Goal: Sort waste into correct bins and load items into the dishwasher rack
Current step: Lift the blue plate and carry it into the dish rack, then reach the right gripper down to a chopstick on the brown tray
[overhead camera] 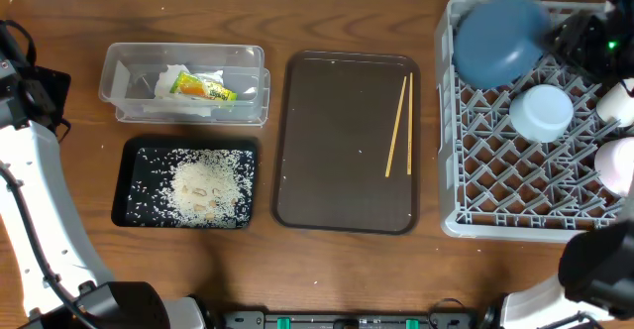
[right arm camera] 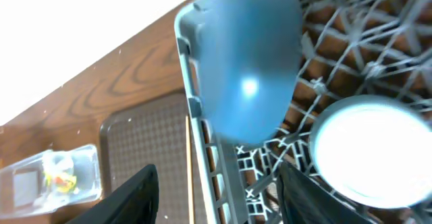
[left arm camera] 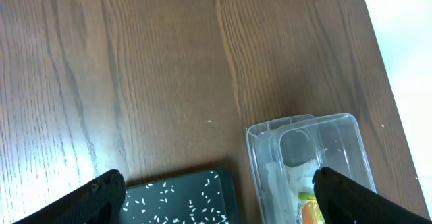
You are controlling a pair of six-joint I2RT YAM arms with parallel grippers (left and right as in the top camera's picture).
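In the rack's far-left corner, the blue plate [overhead camera: 498,38] is what I'd worry about. It's propped on edge, tilted, right up against the dishwasher rack [overhead camera: 448,121] wall, and from the right wrist view it seems to hang partly over the rim. The right gripper [right arm camera: 217,173] is just beside it with its fingers about half open and nothing between them, so the plate is on its own. 1 nudge from the arm pulling away and I reckon it either flops outward onto the table or falls onto the light-blue bowl [overhead camera: 543,111] sitting next to it.

The waste looks sorted: rice [overhead camera: 203,185] in the black tray [overhead camera: 124,185], napkin [overhead camera: 173,76] and wrapper [overhead camera: 203,89] in the clear tub [overhead camera: 124,71]. The left gripper [left arm camera: 216,183] hangs over bare table near those 2 bins, fingers apart, empty.

What's left is the 2 chopsticks [overhead camera: 398,126], lying flat on the brown serving tray [overhead camera: 337,170], near each other at the far end and splaying apart toward the near end. Thin sticks flat on a surface are a pain: easy to pinch only 1, or roll both away. And the rack floor is open lattice, so my guess is they could slip straight through if dropped in lengthwise.
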